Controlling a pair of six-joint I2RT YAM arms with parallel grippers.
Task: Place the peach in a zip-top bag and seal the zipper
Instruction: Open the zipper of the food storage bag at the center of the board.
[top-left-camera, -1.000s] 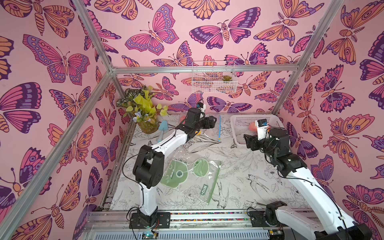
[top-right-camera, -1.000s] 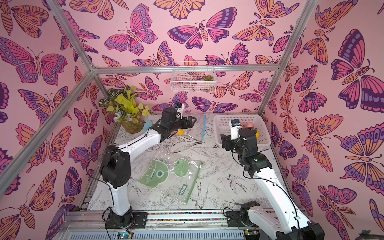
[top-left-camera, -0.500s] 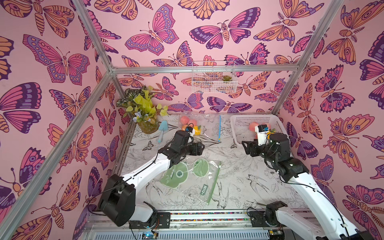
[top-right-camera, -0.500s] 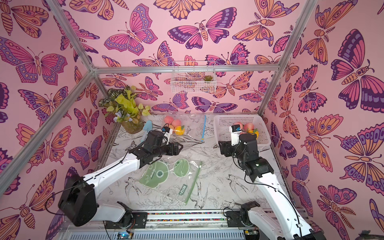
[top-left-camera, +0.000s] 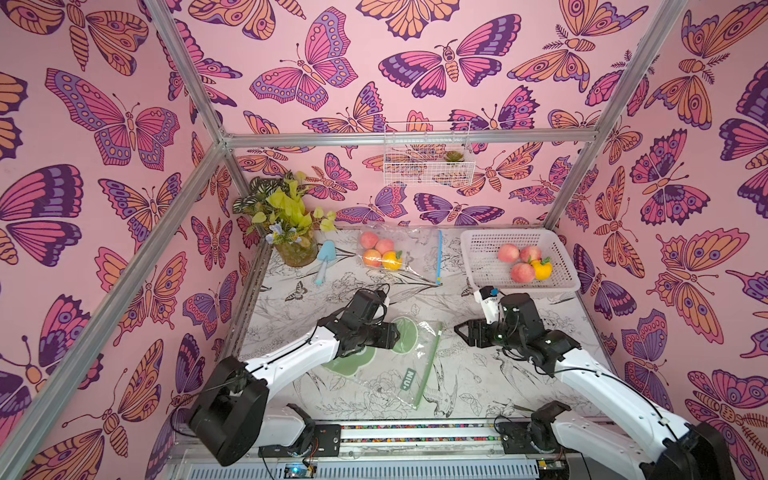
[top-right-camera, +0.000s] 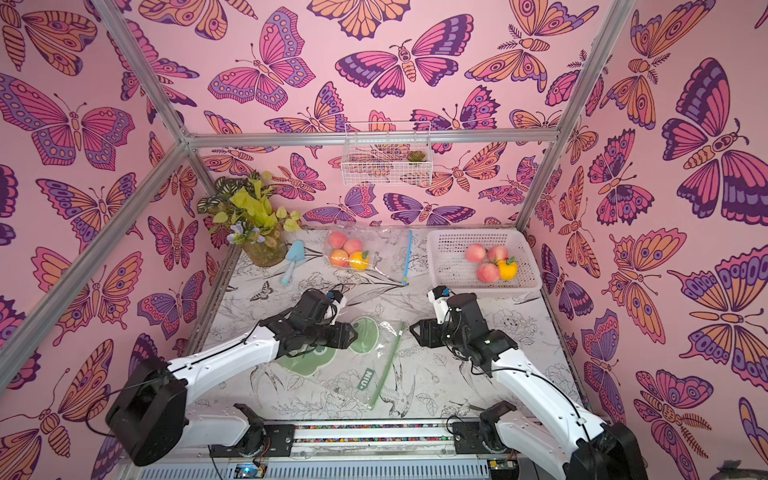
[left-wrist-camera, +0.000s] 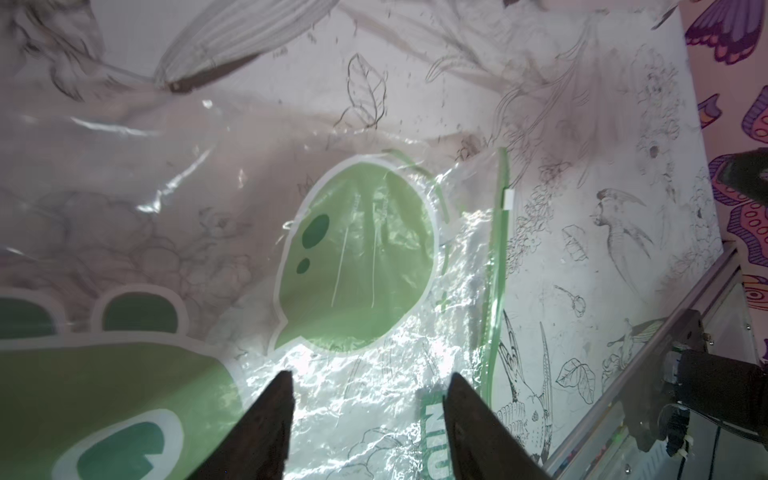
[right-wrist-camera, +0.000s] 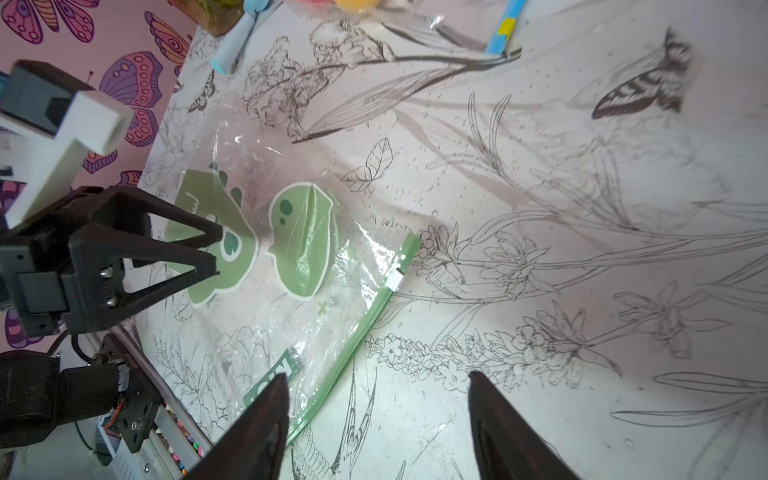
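Two clear plastic zip-top bags on the white table top (top-left-camera: 478, 386) printed with grey flower and bird drawings. At centre, a little toward 6 o'clock: flat clear zip-top bag with green frog print (top-left-camera: 390, 372), green zipper strip (top-left-camera: 430, 365) along its 3 o'clock edge, small white slider tab (right-wrist-camera: 397, 282) near the strip's 12 o'clock end. At 12 o'clock, against the back wall: clear zip-top bag with blue zipper (top-left-camera: 417, 259), three bagged pink peaches (top-left-camera: 370, 241) and a bagged yellow-orange fruit (top-left-camera: 391, 260) inside. At 2 o'clock: white perforated plastic basket (top-left-camera: 511, 233) holding three loose pink peaches (top-left-camera: 522, 272) and a loose yellow-orange fruit (top-left-camera: 541, 269), all touching in one cluster, well apart from the flat bag. Left gripper (top-left-camera: 397, 335) in from 8 o'clock, over the green print at the flat bag's 10 o'clock part; black fingers (left-wrist-camera: 257, 428) spread, only plastic showing between them; contact with the bag not clear. Right gripper (top-left-camera: 457, 329) in from 4 o'clock, tips toward 9 o'clock, just beside the zipper strip's 12 o'clock end, on the bag's 3 o'clock side; jaws spread too, nothing pinched. At the 10 o'clock corner: leafy green-yellow plant in a round pot (top-left-camera: 291, 220), light blue plastic trowel (top-left-camera: 324, 259) just beside it toward 3 o'clock. High on the back wall: white wire basket (top-left-camera: 415, 174) with a small green succulent (top-left-camera: 452, 157).
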